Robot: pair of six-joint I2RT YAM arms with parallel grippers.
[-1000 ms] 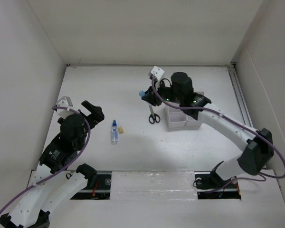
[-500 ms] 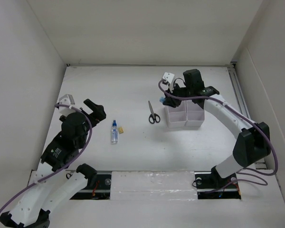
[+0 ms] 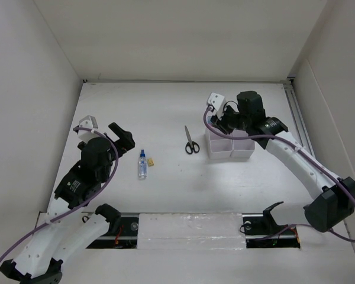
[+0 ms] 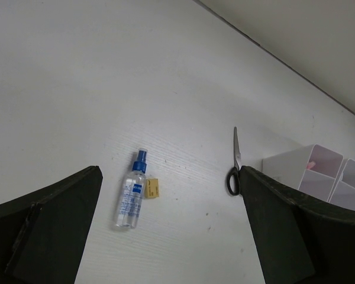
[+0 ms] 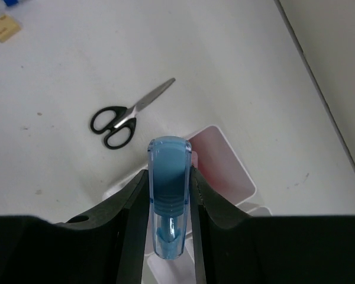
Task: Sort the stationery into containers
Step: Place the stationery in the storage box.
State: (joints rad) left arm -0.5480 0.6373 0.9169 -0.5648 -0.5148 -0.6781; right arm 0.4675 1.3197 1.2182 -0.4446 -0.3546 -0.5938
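Blue marker (image 5: 167,158) is clamped in the right gripper (image 5: 168,177), above the left end of the white boxes (image 3: 220,155). Centre it over one compartment, lower it upright, then release. The left gripper (image 3: 123,137) gapes empty, well left of the boxes.

Left arm (image 3: 77,183) bent by the left edge of the surface (image 3: 160,106), left gripper (image 3: 122,136) spread wide, right arm (image 3: 296,161) stretched forward, right gripper (image 3: 221,122) clamped on a blue marker (image 5: 168,177).
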